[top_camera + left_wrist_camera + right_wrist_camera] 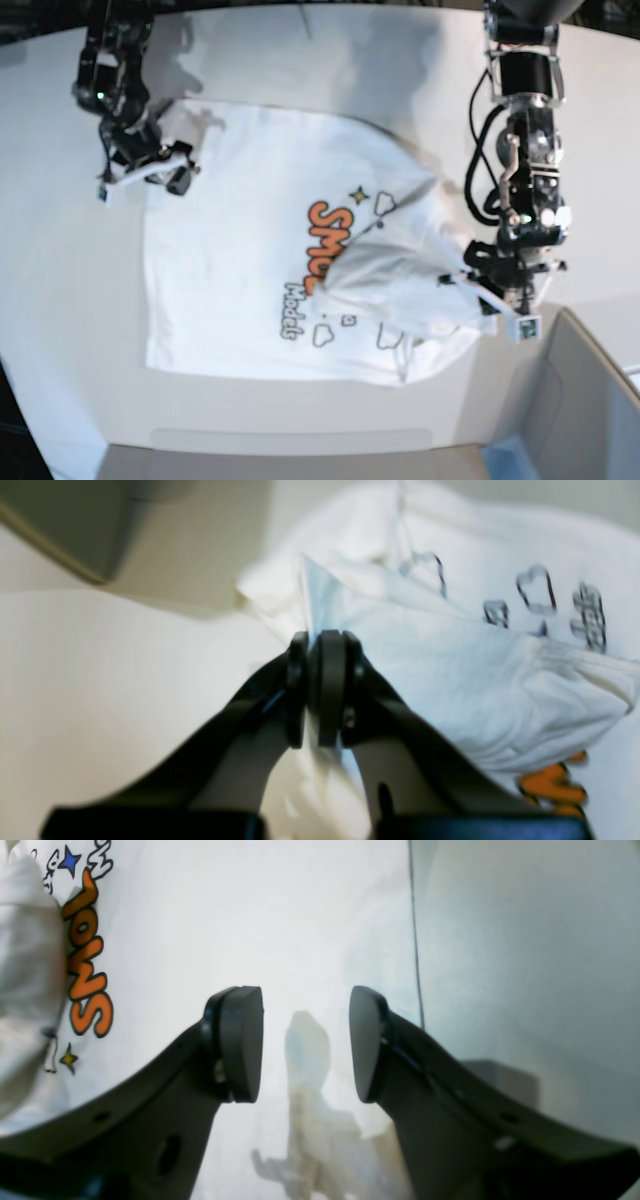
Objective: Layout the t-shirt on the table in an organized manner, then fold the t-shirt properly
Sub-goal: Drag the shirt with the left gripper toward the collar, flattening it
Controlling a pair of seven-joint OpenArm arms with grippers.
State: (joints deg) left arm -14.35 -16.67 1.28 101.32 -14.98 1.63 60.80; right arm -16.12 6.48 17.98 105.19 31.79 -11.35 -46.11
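Observation:
The white t-shirt (pixel 240 260) lies mostly spread on the table (pixel 60 300), its orange lettering and stars facing up. Its right side is bunched and folded over the print. My left gripper (pixel 315 645) is shut on a fold of that cloth (pixel 450 680) at the shirt's right edge; in the base view this gripper (pixel 470 283) sits at the crumpled part. My right gripper (pixel 305 1040) is open, hovering over flat shirt cloth (pixel 250 915) near its edge, with nothing between the pads. In the base view it (pixel 170 165) is at the shirt's upper left corner.
A grey box-like corner piece (pixel 590 400) stands at the lower right of the base view, close to the left arm; it also shows in the left wrist view (pixel 75 525). Bare tabletop (pixel 525 965) runs beside the shirt's edge.

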